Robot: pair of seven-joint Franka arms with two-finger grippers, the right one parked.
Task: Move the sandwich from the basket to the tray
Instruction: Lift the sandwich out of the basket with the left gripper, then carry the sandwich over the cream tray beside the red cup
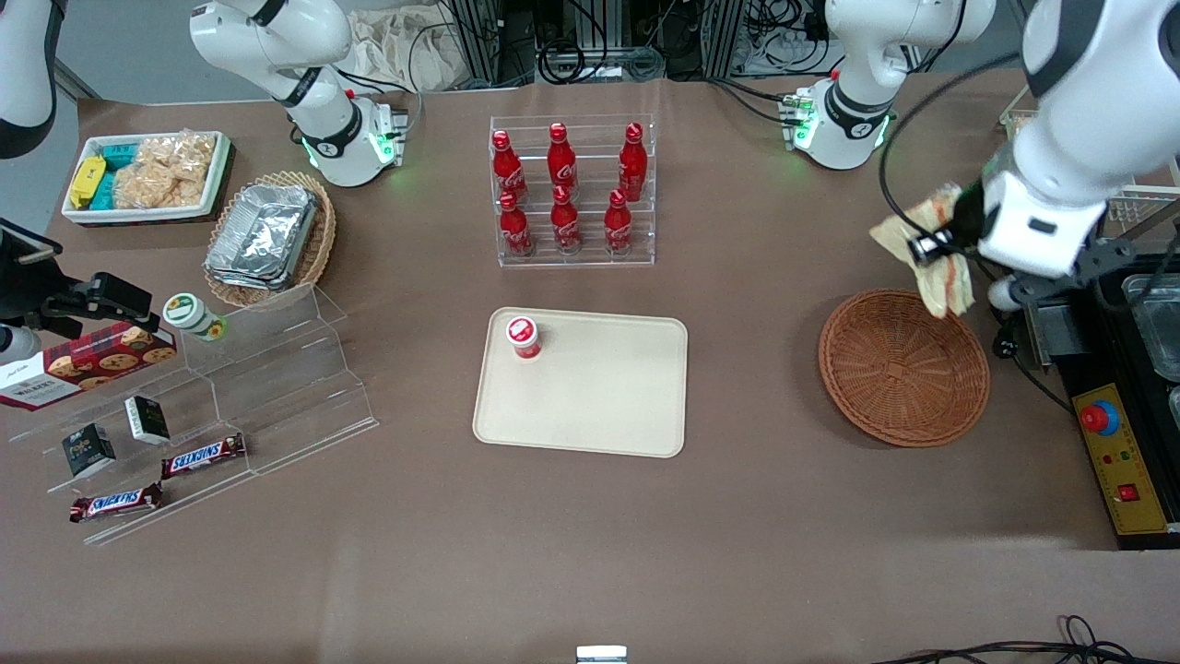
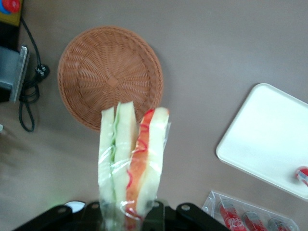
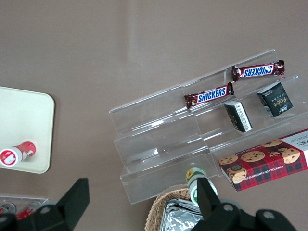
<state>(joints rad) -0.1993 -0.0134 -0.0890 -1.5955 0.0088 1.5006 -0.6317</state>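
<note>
My left gripper (image 1: pixel 949 242) is shut on the sandwich (image 1: pixel 933 254), a plastic-wrapped wedge of pale bread with green and red-orange layers, also seen in the left wrist view (image 2: pixel 132 159). It hangs in the air above the edge of the reddish-brown wicker basket (image 1: pixel 903 367) that lies nearer the front camera. The basket (image 2: pixel 109 76) holds nothing. The cream tray (image 1: pixel 583 383) lies at the table's middle, apart from the basket, toward the parked arm; its corner shows in the left wrist view (image 2: pixel 269 139).
A small red-capped cup (image 1: pixel 524 337) stands on the tray's corner. A clear rack of red cola bottles (image 1: pixel 572 189) stands farther from the front camera than the tray. A black control box with a red button (image 1: pixel 1102 420) sits beside the basket at the working arm's end.
</note>
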